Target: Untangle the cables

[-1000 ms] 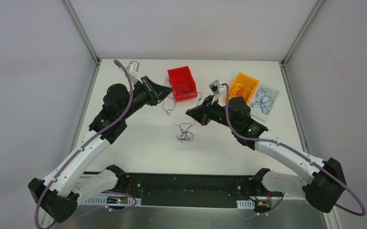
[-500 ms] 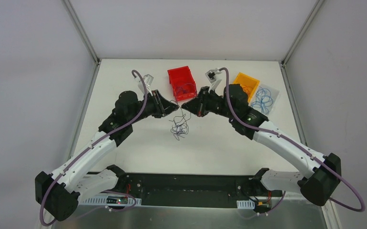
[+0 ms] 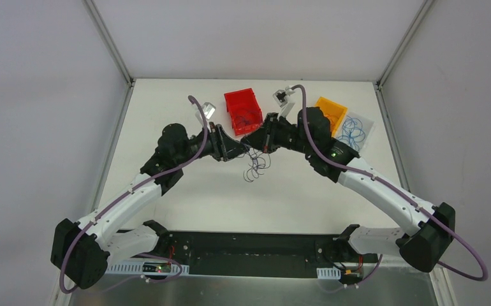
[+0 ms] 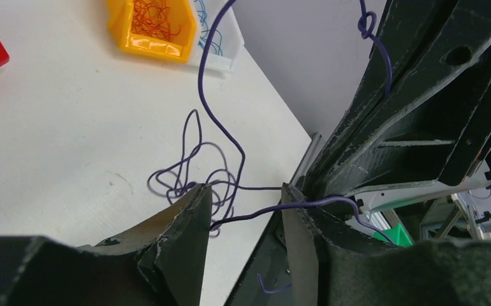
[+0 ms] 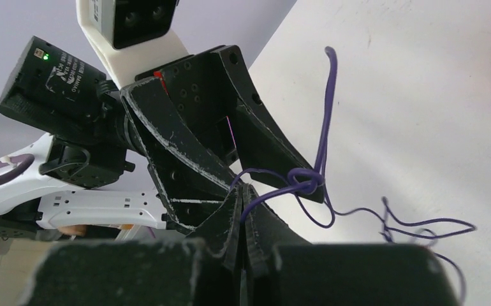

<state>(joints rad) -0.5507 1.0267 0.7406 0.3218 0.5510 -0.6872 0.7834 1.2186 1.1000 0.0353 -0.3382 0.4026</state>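
- The purple cables [image 3: 256, 167] drape as a loose clump of loops between the two arms, over the middle of the surface [image 3: 185, 204], just in front of the red bin [image 3: 243, 109]
- Right jaws pressed together, pinching one purple strand; a small knot [image 5: 307, 181] sits just past their tips
- Left jaws spread apart, with a strand running across the gap between them, not clamped
- The wire looks hair-thin, limp and nearly weightless, though it keeps its curl; it is likely to slip from a loose pinch and to snag on jaw edges
- The best hold is probably a single strand close to the knot, not the clump
- The red bin lies close behind; the orange bin [image 3: 329, 111] and the clear tray [image 3: 356, 132] of blue wire lie to the right, so pulling that way risks dragging loops over them
- White surface shows to the left and toward the arm bases, the likelier room for drawing strands apart
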